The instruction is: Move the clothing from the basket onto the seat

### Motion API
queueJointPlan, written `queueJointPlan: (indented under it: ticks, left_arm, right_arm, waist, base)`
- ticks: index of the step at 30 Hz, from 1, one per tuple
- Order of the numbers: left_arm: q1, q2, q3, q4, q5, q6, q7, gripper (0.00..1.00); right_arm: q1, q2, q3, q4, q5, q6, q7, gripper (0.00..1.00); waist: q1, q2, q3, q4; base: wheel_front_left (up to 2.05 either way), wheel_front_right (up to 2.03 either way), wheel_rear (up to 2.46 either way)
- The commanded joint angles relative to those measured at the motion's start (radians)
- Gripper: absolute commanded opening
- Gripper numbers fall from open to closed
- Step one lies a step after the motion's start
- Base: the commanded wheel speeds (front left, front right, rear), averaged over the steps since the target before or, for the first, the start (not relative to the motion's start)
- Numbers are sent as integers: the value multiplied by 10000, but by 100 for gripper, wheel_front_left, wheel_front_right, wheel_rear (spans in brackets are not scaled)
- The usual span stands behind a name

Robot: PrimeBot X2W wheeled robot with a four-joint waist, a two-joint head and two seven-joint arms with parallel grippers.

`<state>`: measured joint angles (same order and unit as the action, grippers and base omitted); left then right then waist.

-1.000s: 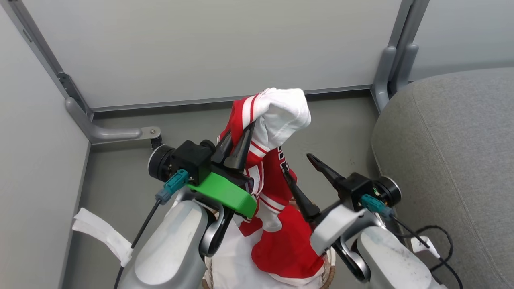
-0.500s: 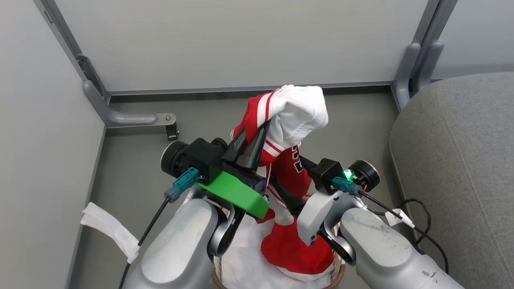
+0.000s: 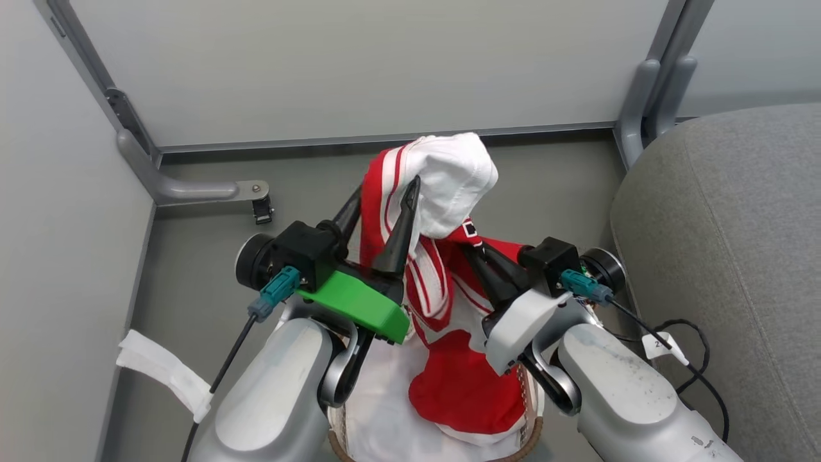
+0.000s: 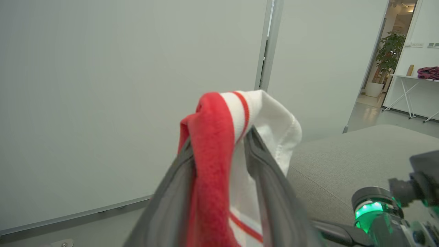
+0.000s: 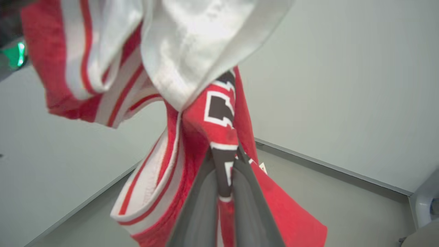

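The clothing (image 3: 442, 179), a red garment with white stripes and a white inner side, hangs lifted above the basket (image 3: 532, 436). My left gripper (image 3: 383, 189) stands open, its two fingers spread with the garment's top fold still draped between and over them (image 4: 219, 137). Lower down and to the right, my right gripper (image 3: 473, 247) is shut on a red fold bearing a dark numeral (image 5: 219, 113); its fingers (image 5: 240, 192) pinch it tight. The garment's red lower part trails down into the basket. The grey seat (image 3: 718, 224) lies to the right.
A plain white sheet (image 3: 378, 410) lies in the basket. Grey partition walls with metal post feet (image 3: 192, 189) close in the back and left. A black cable (image 3: 680, 359) runs beside the seat. A white strip (image 3: 160, 372) hangs on my left arm's cable at left.
My left gripper's fingers have parted from their pinch on the garment's top. My right gripper has moved in from open and closed on the garment's numeral fold. The camera has shifted slightly.
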<state>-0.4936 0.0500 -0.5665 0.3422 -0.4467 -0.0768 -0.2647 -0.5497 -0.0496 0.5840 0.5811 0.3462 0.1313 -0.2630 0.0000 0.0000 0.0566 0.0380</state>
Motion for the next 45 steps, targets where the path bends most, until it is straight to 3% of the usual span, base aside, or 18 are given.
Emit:
queueJointPlan:
  ticks: [1, 6, 12, 29, 39, 45]
  left_arm:
    - [134, 26, 108, 38, 178, 54, 5, 100]
    - [529, 24, 559, 134, 720, -1, 7, 100]
    - [1097, 25, 1053, 185, 1292, -187, 7, 100]
    - [1688, 36, 1206, -425, 1831, -449, 7, 100]
    - [1266, 44, 602, -349, 1787, -543, 7, 100]
    - [1495, 43, 816, -161, 2034, -542, 6, 100]
  right_arm:
    - [217, -32, -197, -161, -81, -10, -26, 0]
    - [619, -40, -845, -817, -327, -10, -26, 0]
    - [1160, -36, -1573, -1673, -580, -10, -26, 0]
    - [2158, -27, -2840, -3117, -500, -10, -26, 0]
    - [2410, -28, -3784, -3734, -783, -10, -25, 0]
    - [1229, -321, -3861, -3267, -1155, -10, -25, 0]
  waist:
    - [0, 0, -15, -267]
    - [0, 0, -70, -959]
    - [0, 0, -28, -2263]
    - [0, 0, 637, -5594]
    - [0, 0, 1256, -5774]
    - [0, 0, 1665, -5753]
  base:
    - [0, 0, 0]
    - [0, 0, 0]
    - [0, 0, 0]
    - [0, 0, 0]
    - [0, 0, 0]
    - [0, 0, 0]
